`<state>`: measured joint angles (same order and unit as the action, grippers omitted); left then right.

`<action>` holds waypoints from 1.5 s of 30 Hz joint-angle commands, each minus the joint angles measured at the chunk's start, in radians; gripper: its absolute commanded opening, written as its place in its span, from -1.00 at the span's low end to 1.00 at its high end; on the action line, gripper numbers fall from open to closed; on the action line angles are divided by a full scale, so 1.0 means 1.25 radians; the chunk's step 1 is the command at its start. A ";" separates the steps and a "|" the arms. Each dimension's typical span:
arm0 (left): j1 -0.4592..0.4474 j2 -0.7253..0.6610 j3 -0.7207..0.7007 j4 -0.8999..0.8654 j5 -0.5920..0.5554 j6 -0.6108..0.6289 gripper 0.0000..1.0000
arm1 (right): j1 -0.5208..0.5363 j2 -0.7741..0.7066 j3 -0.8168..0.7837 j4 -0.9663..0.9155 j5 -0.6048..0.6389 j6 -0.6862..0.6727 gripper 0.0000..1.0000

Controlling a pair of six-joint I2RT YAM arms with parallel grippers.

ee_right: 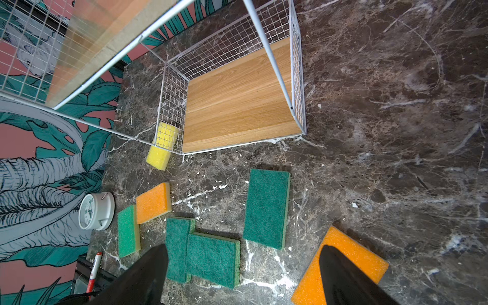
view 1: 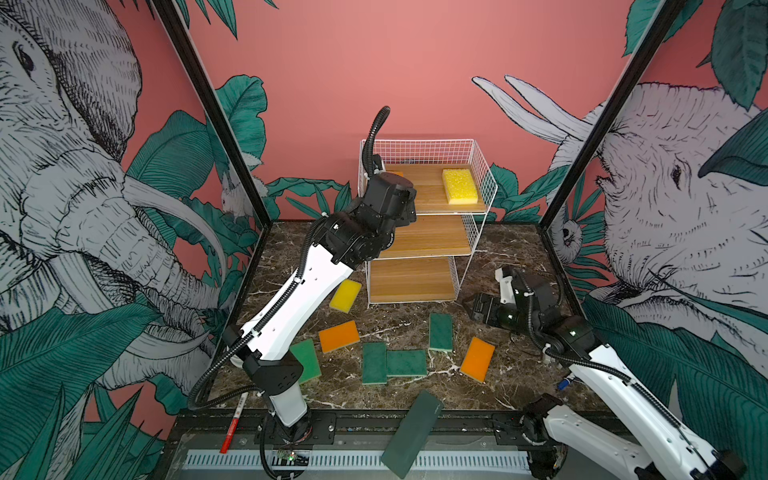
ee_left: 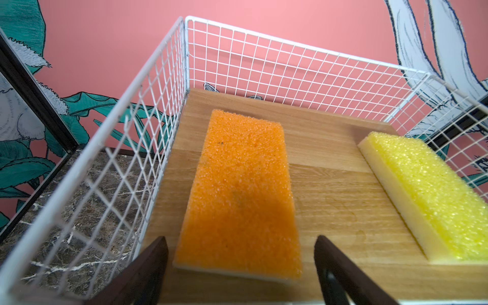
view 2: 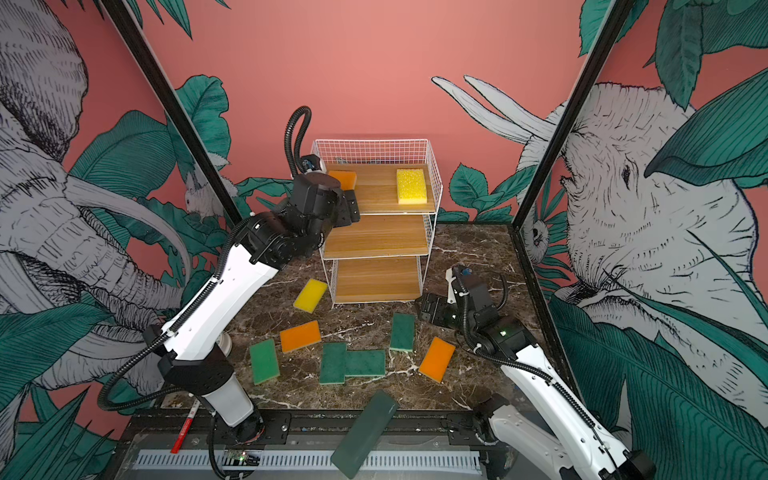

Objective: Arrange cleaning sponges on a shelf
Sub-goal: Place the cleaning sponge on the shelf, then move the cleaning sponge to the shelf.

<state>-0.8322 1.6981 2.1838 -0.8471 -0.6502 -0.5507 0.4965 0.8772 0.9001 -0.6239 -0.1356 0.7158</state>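
Observation:
The shelf (view 1: 478,166), a white wire rack with three stepped wood boards, stands at the back. Its top board holds a yellow sponge (view 1: 459,186) on the right and an orange sponge (ee_left: 240,195) on the left. My left gripper (ee_left: 241,240) is open at that board's front edge, with its fingers either side of the orange sponge's near end and apart from it. Several more sponges lie on the marble table, among them a yellow one (view 1: 345,295), an orange one (view 1: 478,358) and dark green ones (view 1: 406,362). My right gripper (ee_right: 243,248) hangs open over them, holding nothing.
A long dark green slab (view 1: 411,434) lies across the table's front edge. A red marker (view 1: 233,424) is at the front left and a small white clock (ee_right: 96,210) stands near the left arm's base. The two lower boards (view 1: 411,280) are bare.

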 commanded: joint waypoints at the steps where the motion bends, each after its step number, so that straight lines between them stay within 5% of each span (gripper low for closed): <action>1: -0.014 -0.049 -0.013 -0.015 -0.030 -0.019 0.77 | -0.002 -0.013 -0.001 0.021 -0.002 0.010 0.84; 13: -0.075 -0.100 -0.025 -0.057 -0.029 -0.004 0.78 | -0.003 -0.034 -0.005 0.003 0.004 0.014 0.84; 23: -0.090 -0.248 -0.131 -0.097 0.064 0.039 0.66 | -0.002 -0.016 0.015 -0.018 0.008 0.006 0.81; 34: -0.084 -0.331 -0.109 -0.217 0.018 0.137 0.53 | 0.024 0.010 0.024 -0.037 0.022 0.027 0.74; 39: 0.023 -0.361 -0.198 -0.182 0.186 0.135 0.46 | 0.054 0.030 0.042 -0.057 0.048 0.027 0.73; 45: 0.025 -0.244 -0.050 -0.198 0.300 0.215 0.12 | 0.078 0.052 0.062 -0.058 0.072 0.031 0.73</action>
<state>-0.8036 1.3453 2.0483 -1.0805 -0.3809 -0.3405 0.5808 0.9363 0.9504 -0.6922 -0.0807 0.7383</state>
